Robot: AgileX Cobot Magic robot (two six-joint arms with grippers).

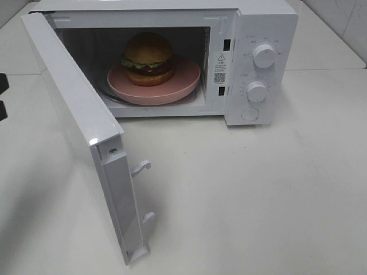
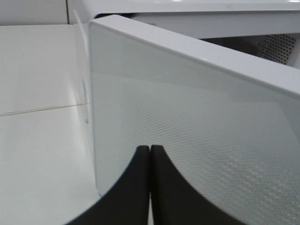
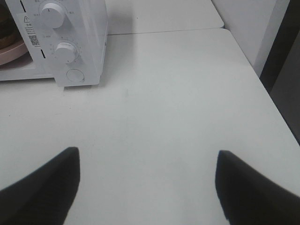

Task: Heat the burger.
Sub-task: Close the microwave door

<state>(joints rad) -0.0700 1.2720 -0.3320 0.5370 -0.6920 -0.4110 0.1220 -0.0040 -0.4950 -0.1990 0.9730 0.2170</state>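
Your left gripper [image 2: 150, 149] is pressed together, empty, facing the microwave door [image 2: 197, 117], nine o'clock in the overhead view; your right gripper [image 3: 147, 154] is spread wide, empty.

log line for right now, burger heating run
burger: on pink plate inside microwave | door: open | left gripper: shut, near door | right gripper: open, empty, above table
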